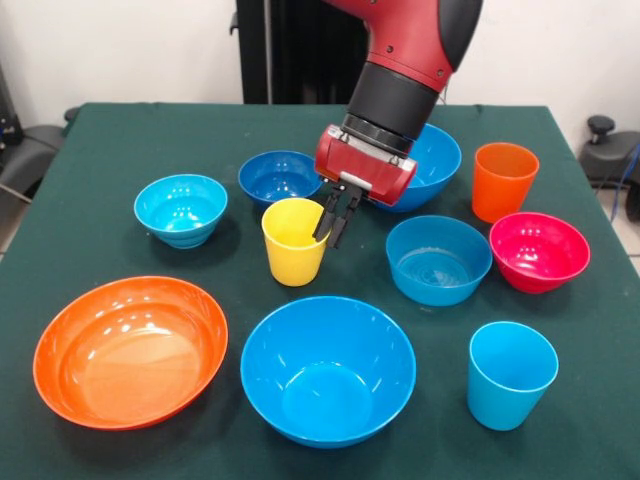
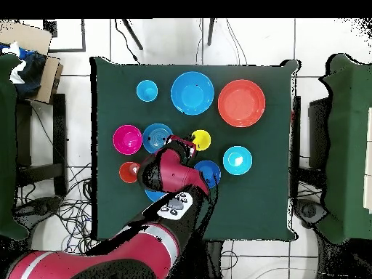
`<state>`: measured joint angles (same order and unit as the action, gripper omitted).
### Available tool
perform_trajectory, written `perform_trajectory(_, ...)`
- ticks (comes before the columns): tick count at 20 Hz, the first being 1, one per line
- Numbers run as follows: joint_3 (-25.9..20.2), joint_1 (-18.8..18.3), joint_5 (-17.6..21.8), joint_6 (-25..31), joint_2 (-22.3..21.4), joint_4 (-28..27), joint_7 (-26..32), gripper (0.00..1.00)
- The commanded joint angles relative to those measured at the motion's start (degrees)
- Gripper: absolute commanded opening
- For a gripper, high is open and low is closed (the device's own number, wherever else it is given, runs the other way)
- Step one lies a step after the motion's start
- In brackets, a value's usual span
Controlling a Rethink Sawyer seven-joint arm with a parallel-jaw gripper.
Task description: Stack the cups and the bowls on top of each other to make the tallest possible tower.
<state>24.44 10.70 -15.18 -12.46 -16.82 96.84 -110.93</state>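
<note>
The gripper [image 1: 334, 222] hangs at the yellow cup's [image 1: 293, 243] right rim, its dark fingers close together; whether they pinch the rim cannot be told. The cup stands upright and empty among empty bowls, the large blue bowl [image 1: 328, 370] in front, the wide orange bowl [image 1: 130, 351] beside it. The red arm [image 1: 410, 60] slants down from above.

- Table cloth [image 1: 120, 140]: dark green.
- Arm [image 1: 410, 40]: red and black.
- Cups: yellow [image 1: 294, 242], orange [image 1: 503, 180], light blue [image 1: 511, 374].
- Wide bowl [image 1: 130, 350]: orange.
- Small bowl [image 1: 538, 250]: magenta-red.
- Large bowl [image 1: 328, 370]: blue.
</note>
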Motion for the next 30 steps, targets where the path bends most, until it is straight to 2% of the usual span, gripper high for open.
perform_trajectory(1,-7.43,-0.76,-0.43,5.75,-0.12,-0.88,-8.37,0.0)
perform_trajectory(13,-7.34,-1.04,0.66,7.99,-1.42,-0.15,-7.13,0.0)
perform_trajectory(16,-6.69,-0.68,1.27,10.18,-3.73,1.43,-6.56,0.0)
perform_trajectory(22,-5.21,1.18,1.59,18.52,-10.89,6.54,-6.24,0.0)
perform_trajectory(30,-4.15,2.46,1.44,21.96,-13.83,8.48,-7.16,0.0)
